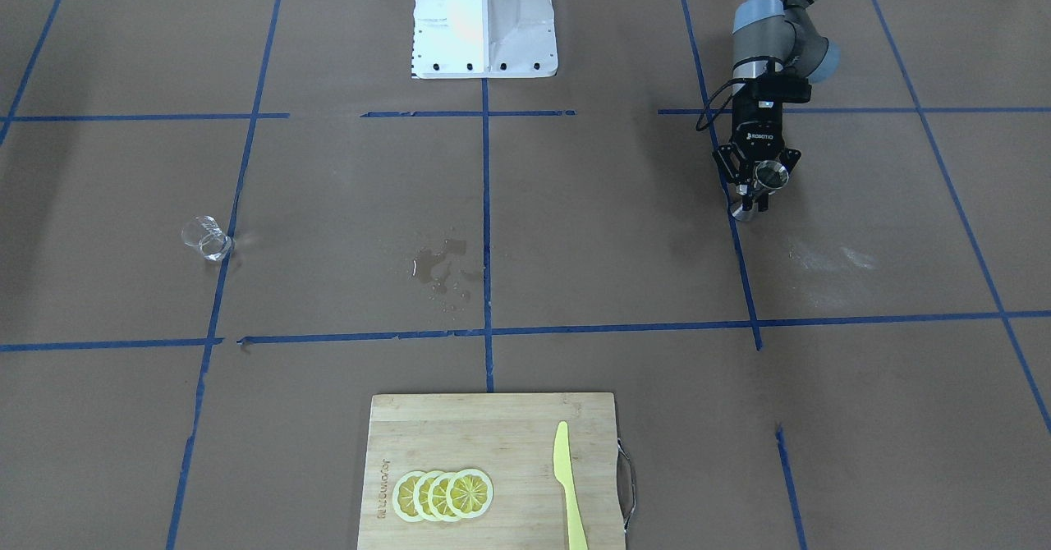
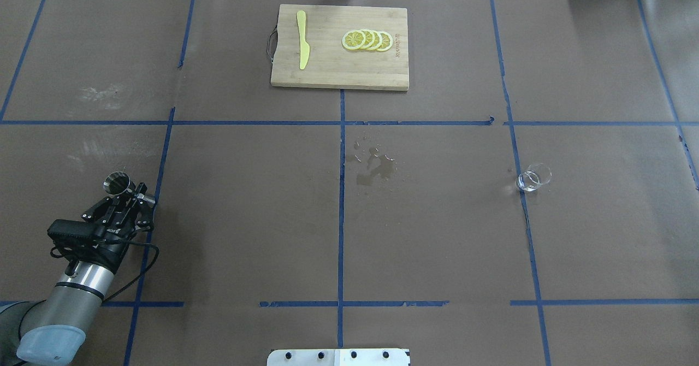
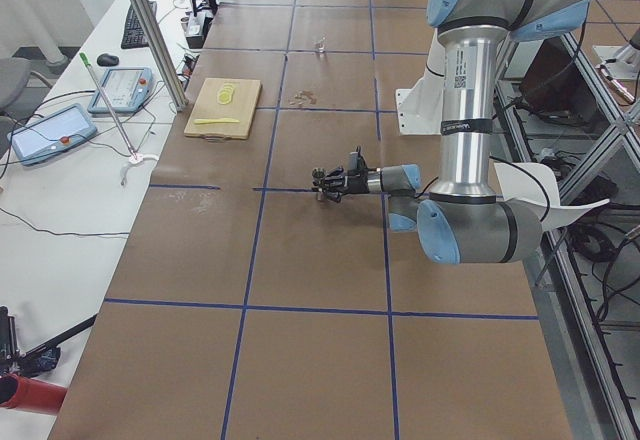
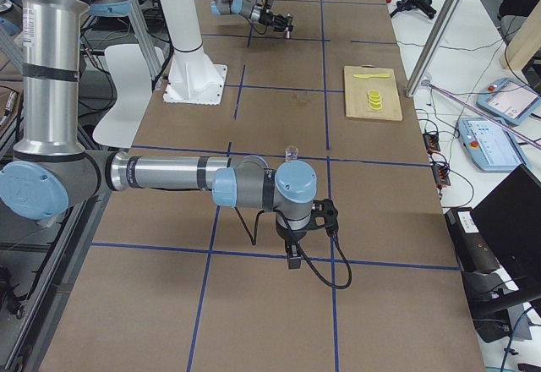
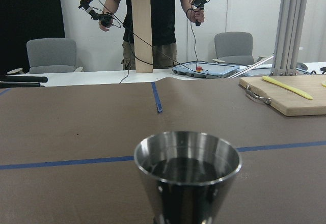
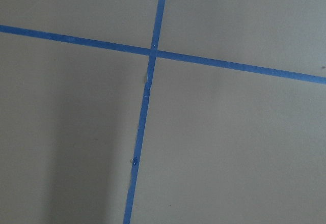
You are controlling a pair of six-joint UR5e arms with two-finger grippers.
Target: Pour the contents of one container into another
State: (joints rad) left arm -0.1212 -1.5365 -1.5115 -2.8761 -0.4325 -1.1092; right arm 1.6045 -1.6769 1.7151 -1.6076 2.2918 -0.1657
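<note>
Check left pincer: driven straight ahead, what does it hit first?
Apart from the jigger in the left pincer, likely nothing: bare table ahead, board off to its right.

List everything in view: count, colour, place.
table: one, brown, with blue tape grid.
glass cup: one, clear, robot's right side, beside a tape line.
jigger: one, silver, upright, robot's left side.
cutting board: one, light wood, far middle edge.
lemon slices: four, yellow, overlapping on the board.
knife: one, yellow, on the board beside the slices.
wet patch: one, dark, table centre.
person: one, dark top, standing beyond the table.
robot base: one, white, near middle edge.
left gripper: one, black, holding the jigger.
right gripper: one, black, pointing down over bare table; state unclear.
</note>
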